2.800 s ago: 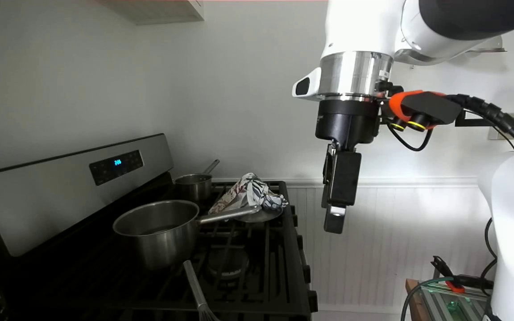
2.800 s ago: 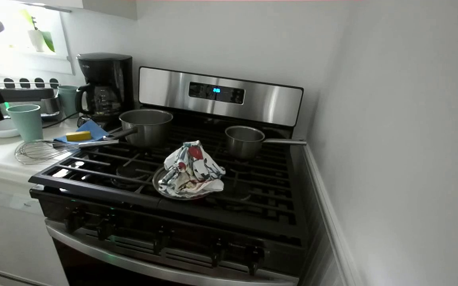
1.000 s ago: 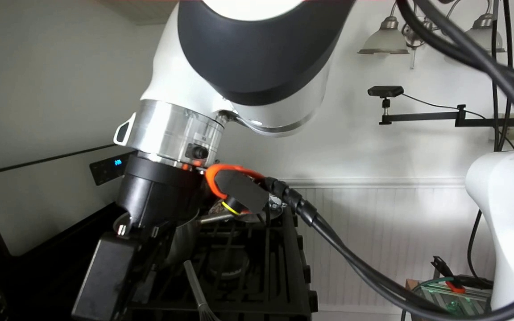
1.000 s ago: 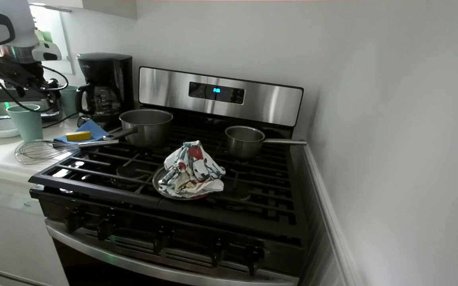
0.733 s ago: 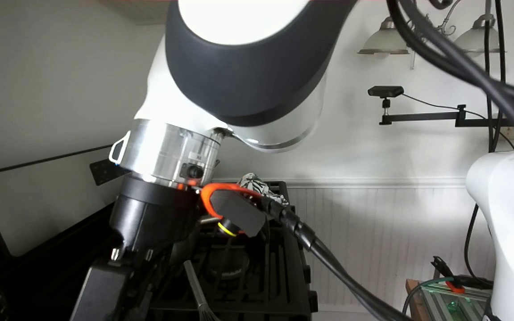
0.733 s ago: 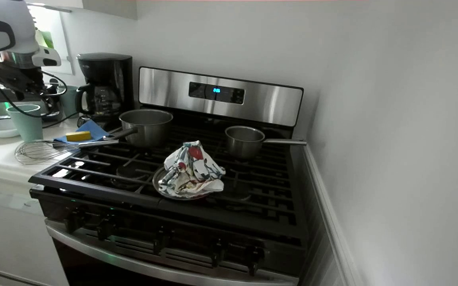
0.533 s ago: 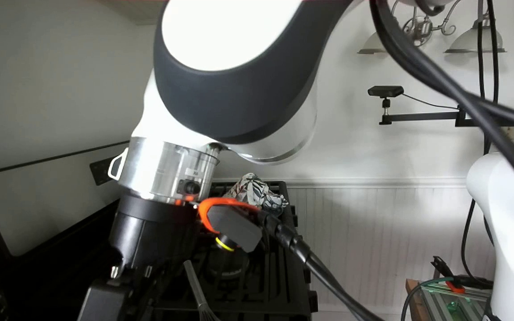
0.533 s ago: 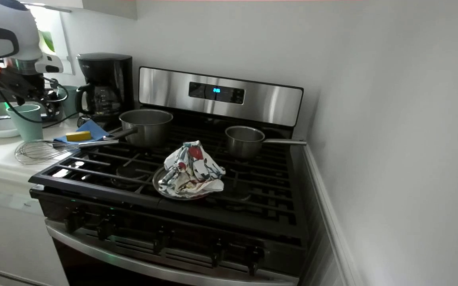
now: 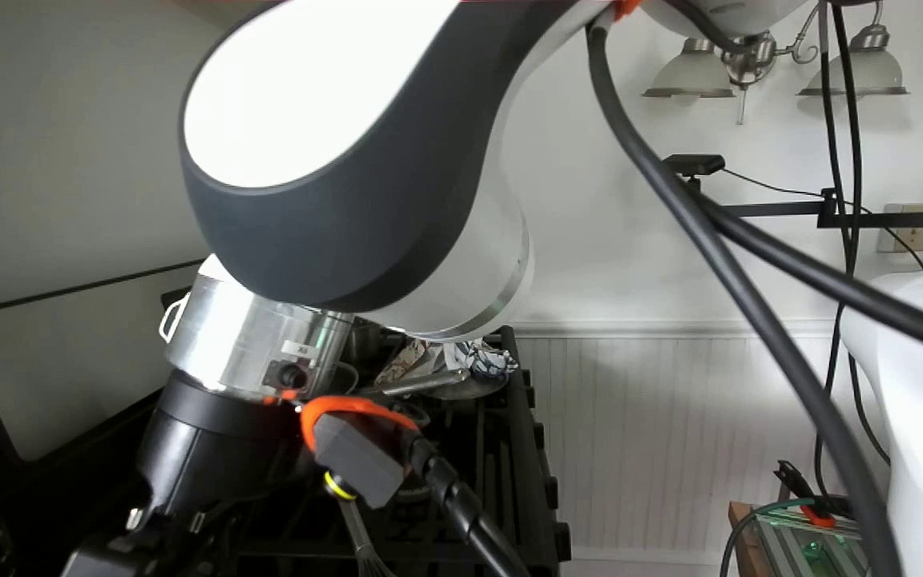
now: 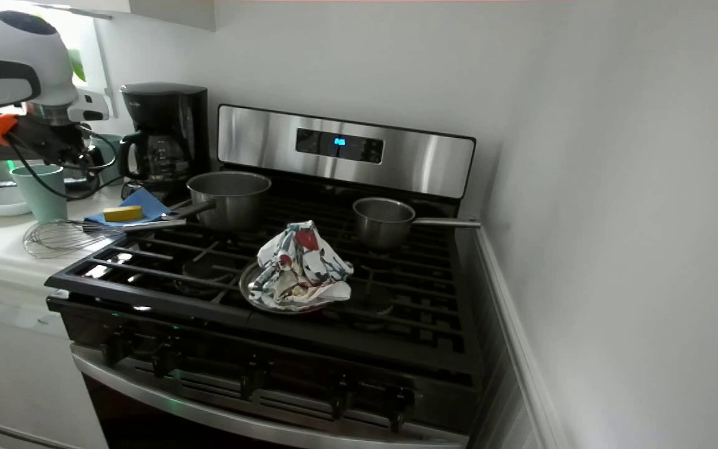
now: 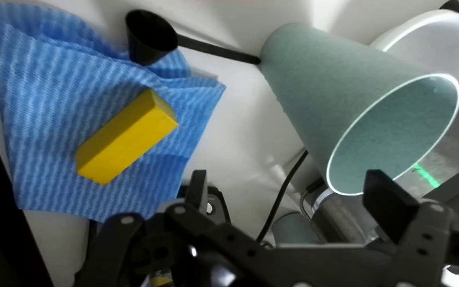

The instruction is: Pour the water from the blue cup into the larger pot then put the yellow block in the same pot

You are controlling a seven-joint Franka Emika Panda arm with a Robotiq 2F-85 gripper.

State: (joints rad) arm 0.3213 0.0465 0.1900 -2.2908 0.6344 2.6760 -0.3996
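The yellow block lies on the blue cloth, not yet in the larger steel saucepan; the gripper is spread, holding nothing. Whether pouring is done cannot be told — the pale blue-green cup stands upright, bottom hidden.

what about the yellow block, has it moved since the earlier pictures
No. In an exterior view, the yellow block on the blue cloth shows no shift either way against the coffee maker.
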